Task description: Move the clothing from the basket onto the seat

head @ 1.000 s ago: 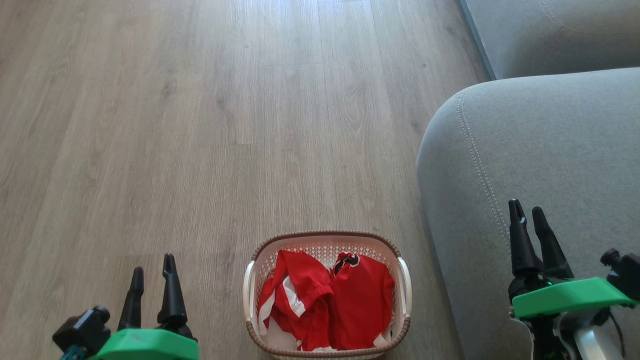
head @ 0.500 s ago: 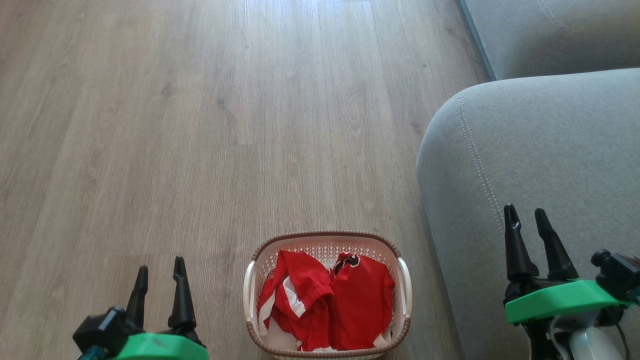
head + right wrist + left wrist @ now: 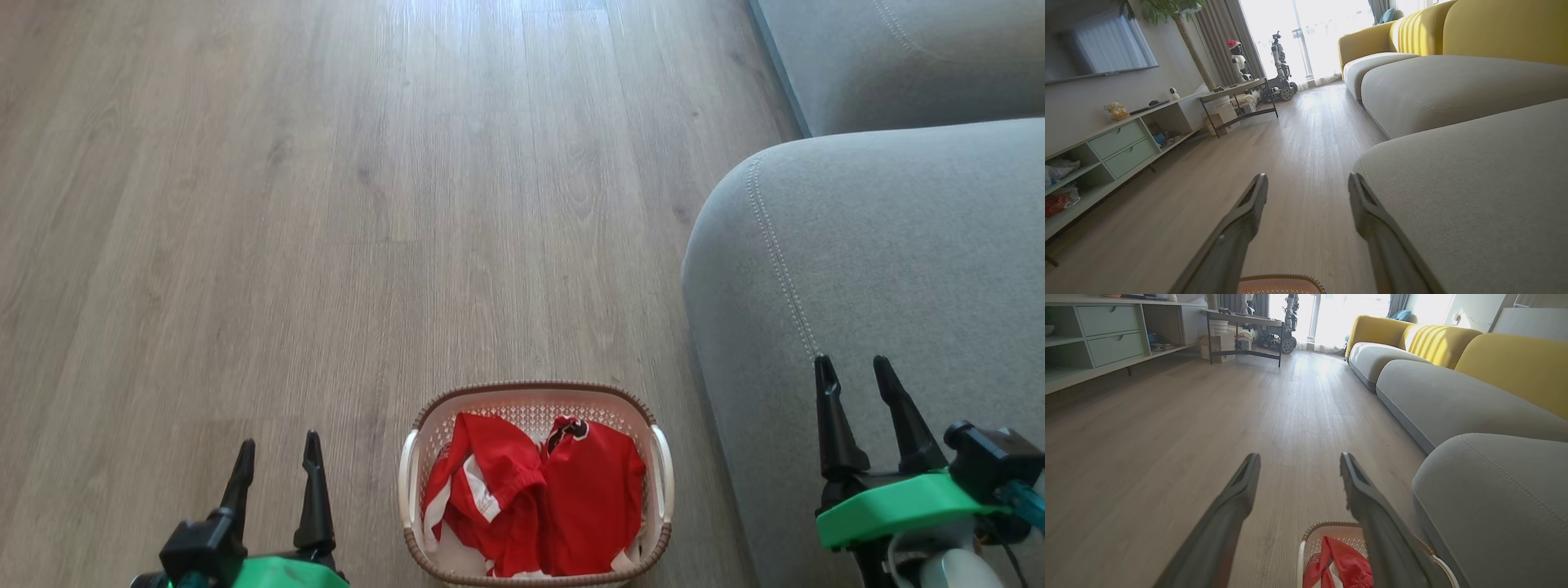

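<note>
Left gripper (image 3: pixel 279 441) and right gripper (image 3: pixel 851 361) flank the basket (image 3: pixel 535 386), both wide open and empty, prob staged to grab the clothing (image 3: pixel 563 490) for the seat (image 3: pixel 882 245).

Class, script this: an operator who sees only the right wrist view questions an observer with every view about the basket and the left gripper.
Operator: My view catches the basket by its rim. Anything inside?
Observer: Yes, the red clothing lies in it, two pieces side by side.
Operator: Where is the left gripper?
Observer: The left gripper is open and holds nothing, left of the basket above the floor.
</note>
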Motion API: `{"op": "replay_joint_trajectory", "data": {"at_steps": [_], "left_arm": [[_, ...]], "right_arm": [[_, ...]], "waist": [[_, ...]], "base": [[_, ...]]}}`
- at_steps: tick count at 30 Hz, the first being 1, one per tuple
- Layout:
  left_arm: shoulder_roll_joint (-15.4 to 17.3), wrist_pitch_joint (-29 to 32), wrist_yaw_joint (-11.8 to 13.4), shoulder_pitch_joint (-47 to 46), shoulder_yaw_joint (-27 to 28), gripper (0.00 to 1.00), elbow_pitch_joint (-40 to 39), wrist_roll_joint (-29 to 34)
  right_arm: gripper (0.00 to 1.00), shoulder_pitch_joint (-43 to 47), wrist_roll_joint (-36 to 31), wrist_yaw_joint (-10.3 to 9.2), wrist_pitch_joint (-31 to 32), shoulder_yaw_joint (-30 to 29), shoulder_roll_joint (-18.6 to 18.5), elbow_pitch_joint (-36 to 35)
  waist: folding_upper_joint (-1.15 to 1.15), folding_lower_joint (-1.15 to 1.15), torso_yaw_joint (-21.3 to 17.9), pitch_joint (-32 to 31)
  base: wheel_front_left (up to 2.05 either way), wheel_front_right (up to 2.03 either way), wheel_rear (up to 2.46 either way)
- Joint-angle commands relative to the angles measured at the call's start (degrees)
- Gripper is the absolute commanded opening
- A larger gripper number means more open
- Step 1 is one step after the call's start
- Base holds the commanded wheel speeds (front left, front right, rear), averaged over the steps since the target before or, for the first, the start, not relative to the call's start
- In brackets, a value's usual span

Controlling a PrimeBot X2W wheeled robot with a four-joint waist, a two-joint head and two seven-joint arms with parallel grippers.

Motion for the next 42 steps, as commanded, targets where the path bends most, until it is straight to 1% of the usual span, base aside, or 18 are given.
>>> {"op": "replay_joint_trajectory", "data": {"at_steps": [1,14,29,42], "left_arm": [[0.8,-1.13,0.7,-1.33,1.37,1.0,-1.54,2.52],[0.85,-3.14,1.31,-0.93,0.85,1.0,-1.19,10.0],[0.77,-3.19,1.14,-1.07,1.37,1.0,-0.22,8.62],[0.74,-3.19,1.23,-0.98,1.46,1.0,-0.23,8.68]], "right_arm": [[1.0,-1.0,-3.17,0.41,-0.61,0.24,0.26,-1.54],[1.0,-0.26,-13.36,0.46,-0.77,-1.67,1.81,-1.59],[1.0,-0.25,-13.4,0.46,-0.78,-1.72,1.85,-1.83],[1.0,-0.24,-13.24,0.46,-0.78,-1.87,1.85,-1.82]], "waist": [[0.0,0.0,0.03,-0.14],[0.0,0.0,-0.02,-0.66],[0.0,0.0,0.01,-0.46],[0.0,0.0,0.02,-0.45]], "base": [[0.0,0.0,0.0],[0.0,0.0,0.0],[0.0,0.0,0.0],[0.0,0.0,0.0]]}}
